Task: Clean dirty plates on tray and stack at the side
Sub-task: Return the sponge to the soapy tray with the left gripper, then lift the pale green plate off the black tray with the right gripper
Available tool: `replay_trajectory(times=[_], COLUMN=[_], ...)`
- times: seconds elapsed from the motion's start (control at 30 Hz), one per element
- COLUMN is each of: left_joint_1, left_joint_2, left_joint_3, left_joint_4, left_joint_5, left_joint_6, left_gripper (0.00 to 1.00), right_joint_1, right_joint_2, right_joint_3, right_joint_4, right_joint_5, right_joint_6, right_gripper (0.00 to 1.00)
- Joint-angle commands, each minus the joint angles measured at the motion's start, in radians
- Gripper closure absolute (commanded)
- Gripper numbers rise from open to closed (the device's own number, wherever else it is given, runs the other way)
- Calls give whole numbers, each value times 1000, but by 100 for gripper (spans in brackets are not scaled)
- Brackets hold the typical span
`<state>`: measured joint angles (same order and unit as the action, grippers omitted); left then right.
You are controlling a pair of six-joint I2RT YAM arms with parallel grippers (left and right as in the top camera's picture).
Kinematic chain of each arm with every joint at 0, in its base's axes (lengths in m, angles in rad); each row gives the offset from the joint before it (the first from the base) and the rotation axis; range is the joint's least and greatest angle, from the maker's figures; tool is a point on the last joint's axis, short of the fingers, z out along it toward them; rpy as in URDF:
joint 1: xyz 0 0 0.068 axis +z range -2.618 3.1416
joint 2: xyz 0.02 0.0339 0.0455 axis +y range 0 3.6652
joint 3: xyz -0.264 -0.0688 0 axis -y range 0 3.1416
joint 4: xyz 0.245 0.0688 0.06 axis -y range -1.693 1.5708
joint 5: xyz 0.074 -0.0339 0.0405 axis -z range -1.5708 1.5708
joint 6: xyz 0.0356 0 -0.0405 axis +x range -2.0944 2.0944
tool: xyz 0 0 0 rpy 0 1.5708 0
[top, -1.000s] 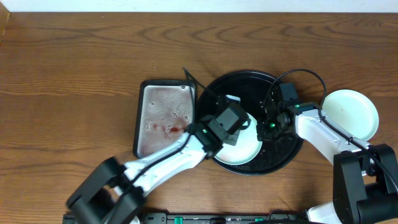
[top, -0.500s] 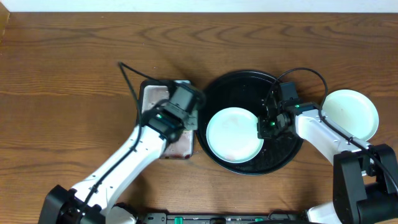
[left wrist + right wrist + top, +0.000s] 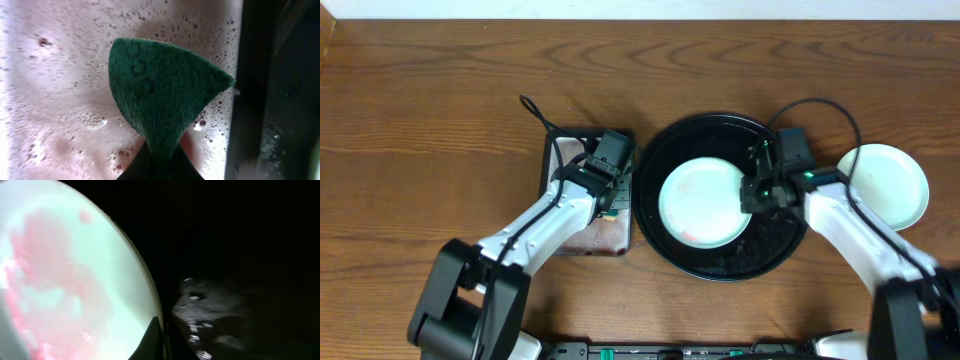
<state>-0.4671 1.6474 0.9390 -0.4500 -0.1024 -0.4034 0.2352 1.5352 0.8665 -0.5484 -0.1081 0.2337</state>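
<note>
**Overhead**
- Table (image 3: 440, 100): brown wood.
- Black tray (image 3: 712, 273): round, glossy, raised rim, right of centre on the table.
- Smeared plate (image 3: 703, 200): pale mint, lying inside the black tray, with a faint red mark near its lower edge.
- Second plate (image 3: 888, 185): pale, on the table just right of the black tray, outside its rim.
- Grey tray (image 3: 605, 238): rectangular, just left of the black tray, largely covered by the left arm.
- Left gripper (image 3: 610, 190): over the grey tray; its jaws cannot be made out from here.
- Right gripper (image 3: 752, 195): at the right rim of the smeared plate, inside the black tray.

**Left wrist**
- Left gripper (image 3: 160, 156): fingers pressed together, pinching the lower end of a sponge.
- Sponge (image 3: 165, 92): dark green, folded into a fan shape by the grip.
- Grey tray (image 3: 60, 100): below the sponge, holding pinkish foamy water with bubbles.

**Right wrist**
- Right gripper (image 3: 159, 330): fingertips closed tight, pinching the rim of the smeared plate.
- Smeared plate (image 3: 75, 280): fills the left side, with broad red smears across its face.
- Black tray (image 3: 240, 240): to the right, with wet droplets beside the fingertips.
</note>
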Motion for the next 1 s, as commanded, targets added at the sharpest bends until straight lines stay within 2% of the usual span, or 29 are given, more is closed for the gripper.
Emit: replay_trajectory(times=[0.0,0.17,0.33,0.4,0.57,0.73,0.97], left_joint_1=[25,47,47,47,47,47,47], left_joint_2=[34,61,65,65,65,65,65], left_joint_3=[-8,-8,-13,-19,-31,-38,-39], left_joint_4=[6,2,3,3,-2,-5,-13], left_joint_5=[16,25,58,58,58,58,58], left_joint_6=[27,28,29,29,29,29,29], left_gripper=[92,91,79,78,59,53,51], right_joint_1=[2,3,27,51,146,274,455], right_joint_2=[-116,-236,-300,-317,-345,-346,-346], right_joint_3=[13,13,13,13,13,13,13], right_joint_4=[5,6,6,6,18,21,45], right_joint_5=[172,334,458,512,660,832,1090], right_joint_6=[-34,-72,-128,-132,-171,-214,-275], right_gripper=[99,99,99,99,99,99,99])
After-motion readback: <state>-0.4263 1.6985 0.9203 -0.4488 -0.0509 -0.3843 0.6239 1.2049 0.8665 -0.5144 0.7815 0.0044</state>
